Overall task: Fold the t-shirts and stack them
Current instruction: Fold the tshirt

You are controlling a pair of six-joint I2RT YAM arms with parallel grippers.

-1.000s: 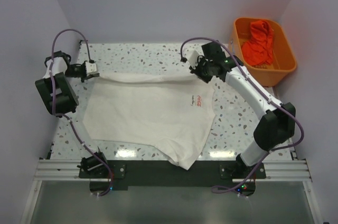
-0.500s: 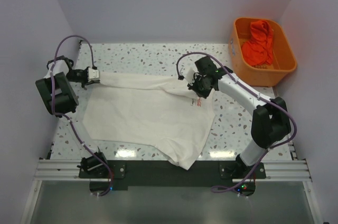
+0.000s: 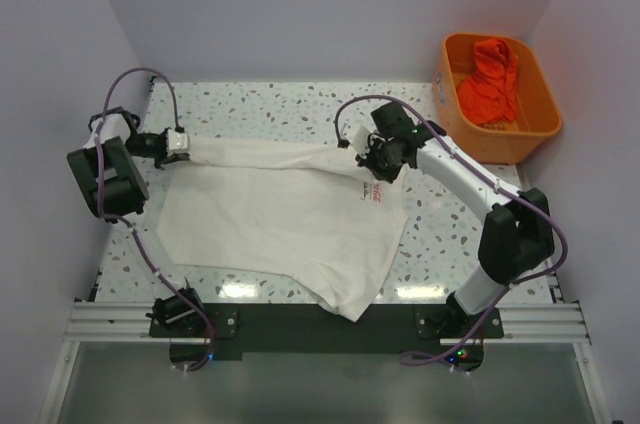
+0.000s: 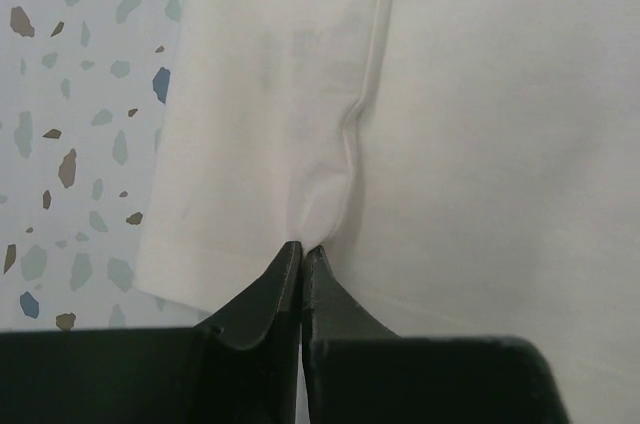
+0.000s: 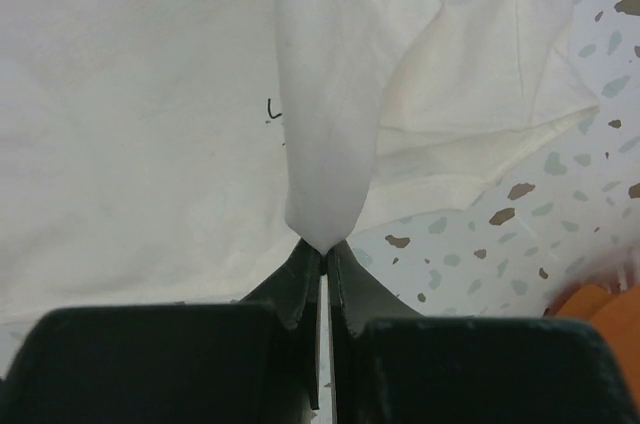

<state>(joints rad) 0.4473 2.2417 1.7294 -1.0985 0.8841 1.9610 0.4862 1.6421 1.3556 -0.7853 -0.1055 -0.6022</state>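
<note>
One white shirt (image 3: pixel 280 224) lies spread on the tabletop (image 3: pixel 280 104), centre-left, one corner reaching the near edge. One small red print (image 3: pixel 377 191) sits near its right side. The far hem is raised at two points. Left claw (image 3: pixel 181 142): tips pressed together on the far-left corner, pinching fabric at a seam. Right claw (image 3: pixel 373 157): pinching a peak of fabric at the far right, just above the print. One orange tub (image 3: pixel 545 116) stands far right, apart from the shirt, with red-orange cloth (image 3: pixel 490 79) inside. Against a second ago, the right claw has drawn inward over the shirt and the hem is creased. The left claw has barely shifted.
</note>
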